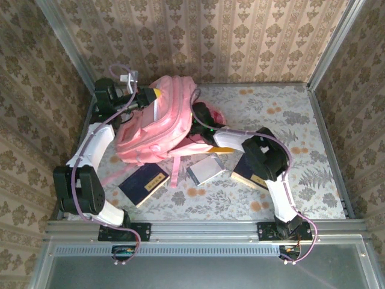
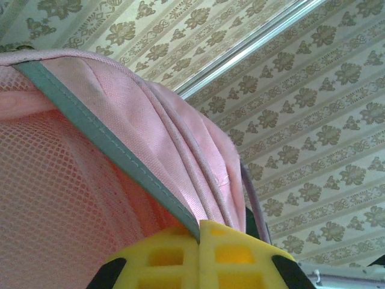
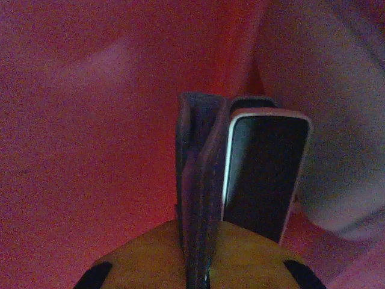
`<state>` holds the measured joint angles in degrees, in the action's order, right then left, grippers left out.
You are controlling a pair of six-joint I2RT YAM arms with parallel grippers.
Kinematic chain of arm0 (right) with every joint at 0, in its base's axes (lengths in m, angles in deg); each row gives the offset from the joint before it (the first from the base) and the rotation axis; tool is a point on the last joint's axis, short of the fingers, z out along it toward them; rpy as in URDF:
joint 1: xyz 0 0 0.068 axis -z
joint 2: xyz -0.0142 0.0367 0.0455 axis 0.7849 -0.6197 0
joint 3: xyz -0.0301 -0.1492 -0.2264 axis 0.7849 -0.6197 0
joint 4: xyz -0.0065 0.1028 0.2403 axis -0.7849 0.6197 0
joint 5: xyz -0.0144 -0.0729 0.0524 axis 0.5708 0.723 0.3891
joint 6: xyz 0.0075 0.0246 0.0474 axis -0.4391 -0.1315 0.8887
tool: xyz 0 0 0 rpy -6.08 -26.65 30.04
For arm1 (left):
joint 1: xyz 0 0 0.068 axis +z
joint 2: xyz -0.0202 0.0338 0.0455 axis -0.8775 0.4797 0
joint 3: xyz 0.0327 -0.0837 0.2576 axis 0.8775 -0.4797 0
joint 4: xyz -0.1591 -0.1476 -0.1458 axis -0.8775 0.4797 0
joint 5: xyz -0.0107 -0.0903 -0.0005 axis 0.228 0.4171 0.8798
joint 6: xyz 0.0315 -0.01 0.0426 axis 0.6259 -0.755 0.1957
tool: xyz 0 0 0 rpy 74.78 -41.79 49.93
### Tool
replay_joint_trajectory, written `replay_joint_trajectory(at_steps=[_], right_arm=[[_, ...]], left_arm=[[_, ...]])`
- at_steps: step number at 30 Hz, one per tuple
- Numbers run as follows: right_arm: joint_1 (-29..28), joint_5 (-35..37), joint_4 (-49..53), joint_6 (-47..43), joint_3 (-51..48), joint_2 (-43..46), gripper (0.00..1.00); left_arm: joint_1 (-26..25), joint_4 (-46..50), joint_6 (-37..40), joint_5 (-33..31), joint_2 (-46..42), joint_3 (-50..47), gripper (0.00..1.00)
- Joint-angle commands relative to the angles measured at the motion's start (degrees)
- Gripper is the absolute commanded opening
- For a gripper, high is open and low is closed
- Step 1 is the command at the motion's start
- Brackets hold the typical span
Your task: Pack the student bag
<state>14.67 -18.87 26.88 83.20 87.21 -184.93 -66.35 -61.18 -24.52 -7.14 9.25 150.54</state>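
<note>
pink student bag (image 1: 150, 133), navy book (image 1: 143, 185), dark case (image 3: 264, 174), floral-print table (image 1: 289, 123)

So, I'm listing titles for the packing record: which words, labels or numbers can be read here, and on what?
Nothing is legible.
Dark blue book: gold cover label, too small and blurred to read.
Second dark book: yellowish label, unreadable.
Student bag: no print visible.
Dark case in the right hand: no print visible.

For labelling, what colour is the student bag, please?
Pink student bag, best in top external view.
</note>
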Motion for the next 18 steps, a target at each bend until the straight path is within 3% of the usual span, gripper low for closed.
replay_joint_trajectory(at_steps=[1, 3, 6, 9, 18], right_arm=[[-2.5, 3.9, 4.1, -1.3, 7.6, -3.7, 0.12], [-3.7, 4.8, 7.4, -1.9, 10.7, -6.2, 0.41], [-4.5, 8.0, 9.7, -2.6, 10.7, -6.3, 0.68], [-4.4, 8.9, 7.4, -3.1, 7.8, -4.1, 0.82], [-1.4, 8.3, 7.5, -8.2, 2.2, 5.5, 0.94]], left_arm=[[0.8, -12.0, -2.1, 3.1, -0.9, 1.2, 0.0], [1.1, -12.5, -2.6, 2.9, -0.7, 1.0, 0.0], [2.0, -13.1, -3.4, 2.5, -0.5, 0.5, 0.0], [3.1, -13.1, -3.9, 1.7, -0.6, -0.2, 0.0], [7.4, -12.8, -5.4, -1.4, -0.8, -2.2, 0.0]])
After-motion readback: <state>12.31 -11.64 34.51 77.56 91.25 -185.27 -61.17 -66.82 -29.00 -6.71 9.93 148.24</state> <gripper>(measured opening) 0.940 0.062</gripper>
